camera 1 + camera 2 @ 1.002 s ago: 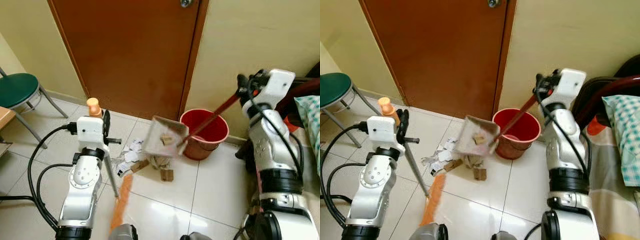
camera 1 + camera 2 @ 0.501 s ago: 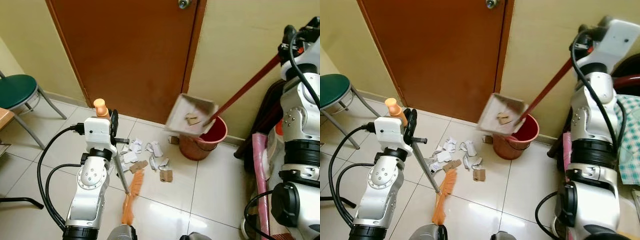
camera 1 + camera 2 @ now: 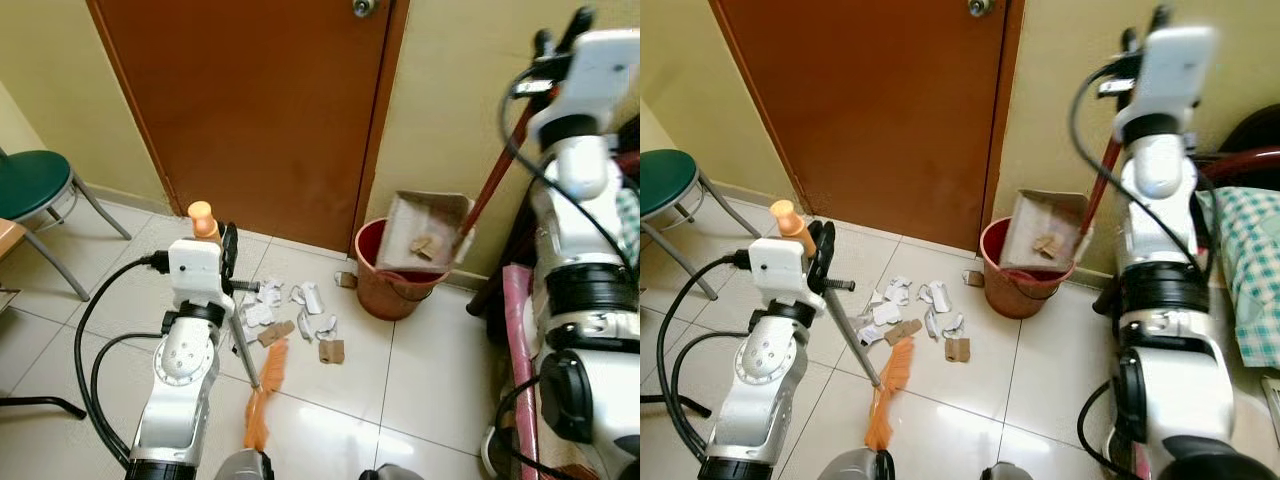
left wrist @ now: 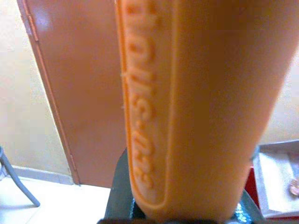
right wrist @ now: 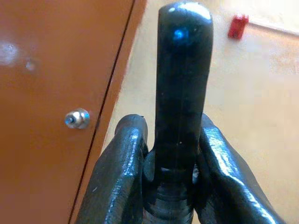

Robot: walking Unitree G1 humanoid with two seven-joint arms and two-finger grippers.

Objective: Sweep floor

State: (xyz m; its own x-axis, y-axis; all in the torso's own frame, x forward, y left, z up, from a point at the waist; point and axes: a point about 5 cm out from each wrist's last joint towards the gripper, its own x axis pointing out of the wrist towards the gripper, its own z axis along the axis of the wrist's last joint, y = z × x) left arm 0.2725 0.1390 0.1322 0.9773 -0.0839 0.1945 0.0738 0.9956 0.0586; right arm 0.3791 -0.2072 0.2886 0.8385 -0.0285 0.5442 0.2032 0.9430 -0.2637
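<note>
**Dustpan held over bucket; broom held on the left**

The right gripper (image 5: 169, 186) is raised high on the right side of the scene, in front of the cream wall. Its two black fingers (image 5: 116, 177) are clamped around the dark end of the dustpan handle (image 3: 1098, 180). The red handle runs down and to the left to the dustpan (image 3: 428, 232).

The dustpan is pale grey and is suspended directly above the red bucket (image 3: 385, 285). It is tilted, with its open face toward the camera. A few brown scraps (image 3: 425, 245) lie inside the pan, near its lower edge. The bucket stands on the tiled floor (image 3: 400, 380), at the foot of the wall just right of the brown door (image 3: 250, 110).

The left gripper (image 3: 226, 262) is at mid-height on the left, closed around the broom (image 3: 262, 395) just below the orange grip (image 4: 196, 107) at the top of its shaft. The grey shaft slants down and to the right to the orange bristles, which rest on the floor.

Torn white paper and brown cardboard debris (image 3: 295, 320) lies on the tiles between the broom head and the bucket, just beyond the bristles.

A green chair (image 3: 35, 185) stands at the far left, well apart from the debris. A checked cloth (image 3: 1250, 270) is visible at the right edge.
</note>
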